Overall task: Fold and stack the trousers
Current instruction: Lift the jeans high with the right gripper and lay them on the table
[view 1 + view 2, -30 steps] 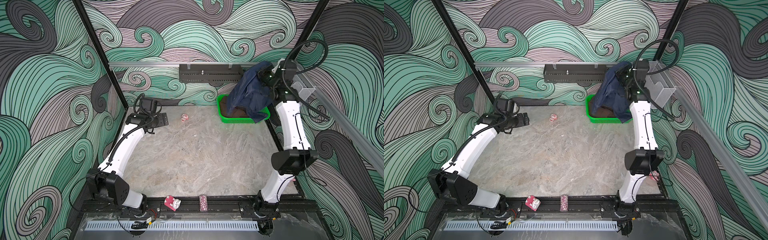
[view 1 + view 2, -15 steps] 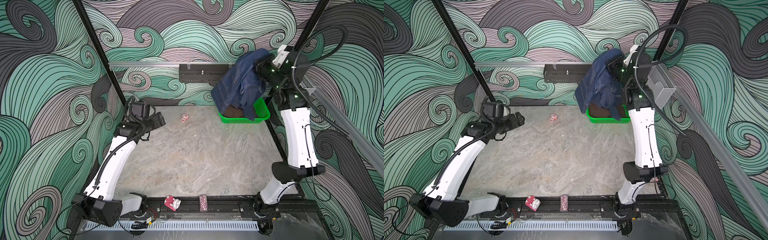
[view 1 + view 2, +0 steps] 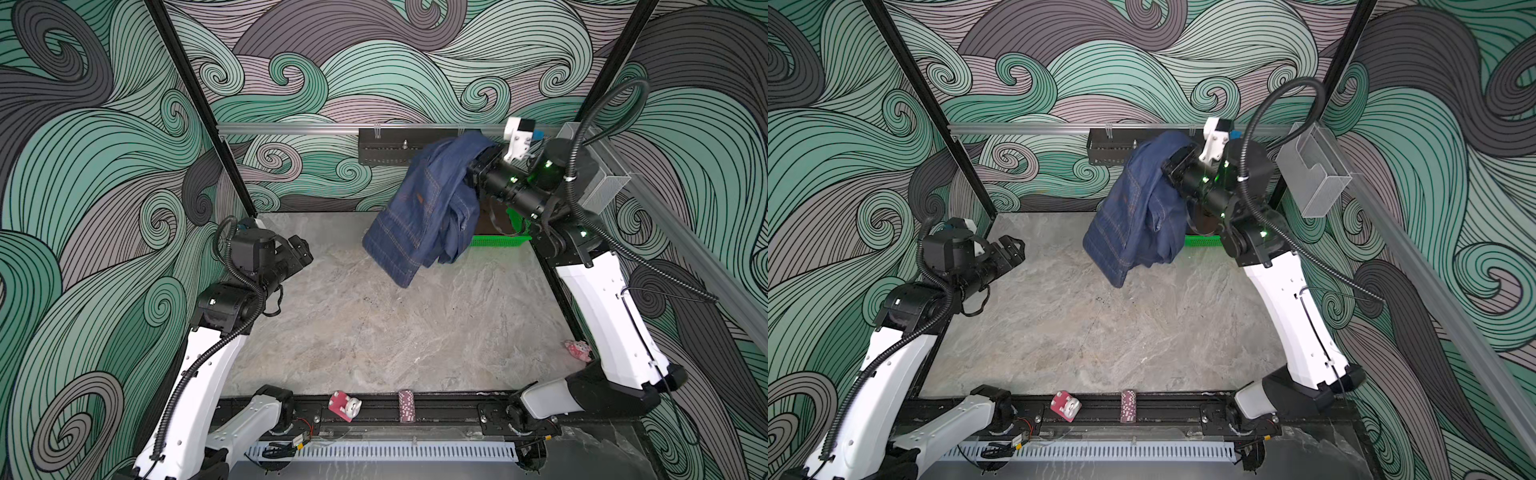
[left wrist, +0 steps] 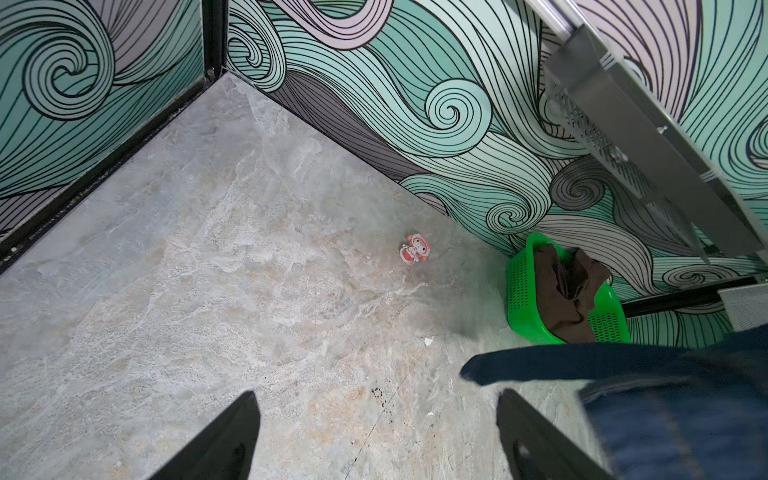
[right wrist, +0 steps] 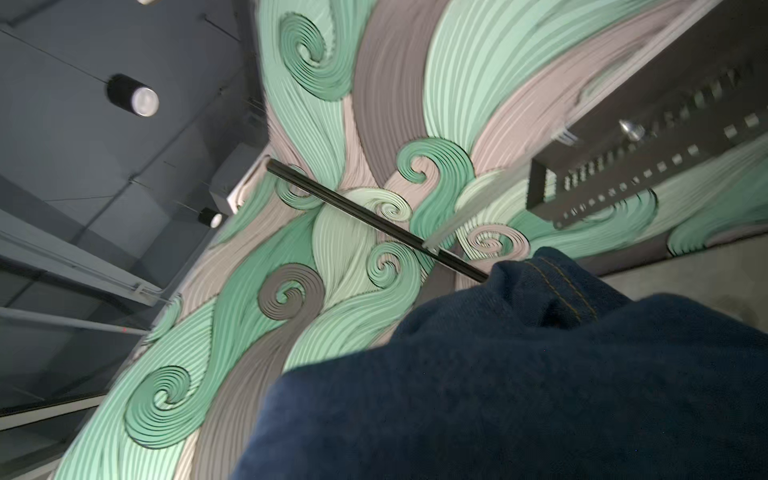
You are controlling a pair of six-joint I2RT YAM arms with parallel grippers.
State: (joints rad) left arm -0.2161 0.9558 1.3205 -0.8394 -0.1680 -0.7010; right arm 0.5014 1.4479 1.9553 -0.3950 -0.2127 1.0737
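The right tool (image 3: 481,163), clamped on dark navy denim trousers (image 3: 424,208), holds them high over the grey marbled worktop (image 3: 374,332), far right, so they hang free; the left tool (image 3: 304,250) gapes wide, empty.

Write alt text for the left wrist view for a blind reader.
The open left gripper hovers over a marble table, with dark blue jeans hanging into view beside it. Farther off, a green basket holding brown cloth stands by the swirl-patterned wall, and a small pink toy lies on the table.
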